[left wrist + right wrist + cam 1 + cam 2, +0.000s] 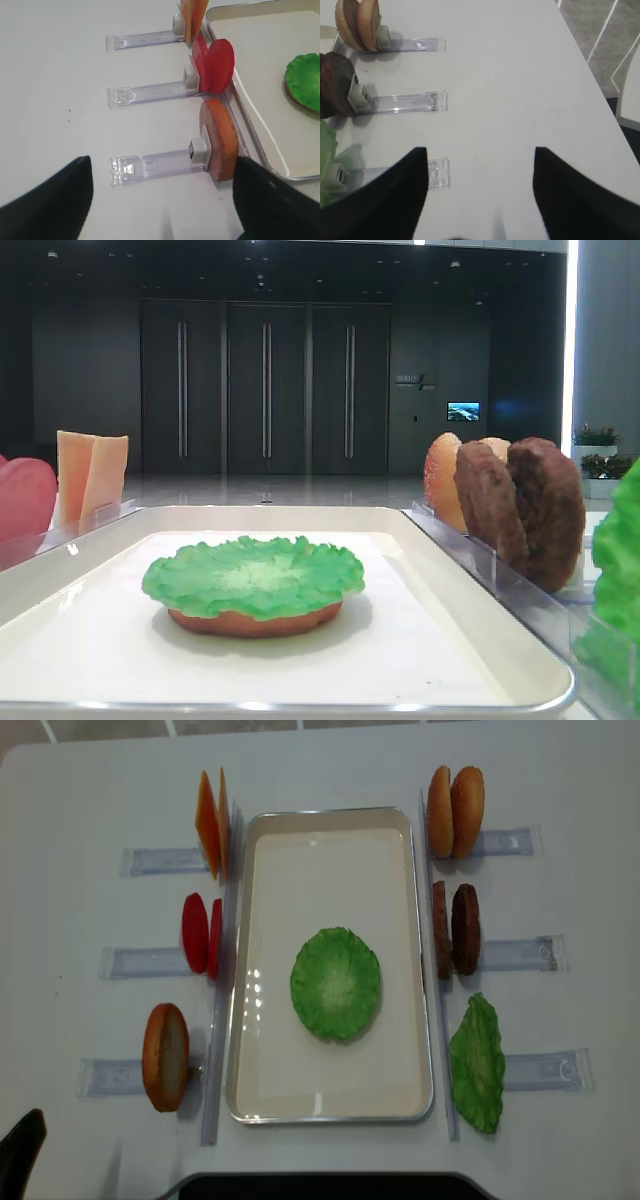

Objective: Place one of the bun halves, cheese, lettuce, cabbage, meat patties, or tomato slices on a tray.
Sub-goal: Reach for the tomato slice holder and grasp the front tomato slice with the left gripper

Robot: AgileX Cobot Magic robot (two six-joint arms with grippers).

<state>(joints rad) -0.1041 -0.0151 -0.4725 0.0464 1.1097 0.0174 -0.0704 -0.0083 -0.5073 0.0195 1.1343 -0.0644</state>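
While our left gripper [162, 200] hangs wide open, a bun half [219, 140] stands racked ahead between its jaws, tomato slices [214, 66] beyond. Our right gripper [480, 187], jaws spread, faces bare table; patties [337, 84] stand ahead-left. Overhead, lettuce [336, 983] rests on the tray [330, 818].

The tray [330, 1105] fills the middle of the worktop [80, 800], and only the lettuce [336, 983] on a bun half [255, 622] occupies its centre, so both ends of the tray floor lie bare. Along the left rim stand the cheese [212, 823], tomato slices [200, 933] and a bun half [165, 1056] upright in clear holders [160, 860]. Along the right rim stand buns [455, 811], meat patties [455, 929] and another green leaf [478, 1063]. Between neighbouring holders run open strips of worktop. The left tool [162, 200] and right tool [480, 192] hang with jaws wide over bare worktop outside the holders.
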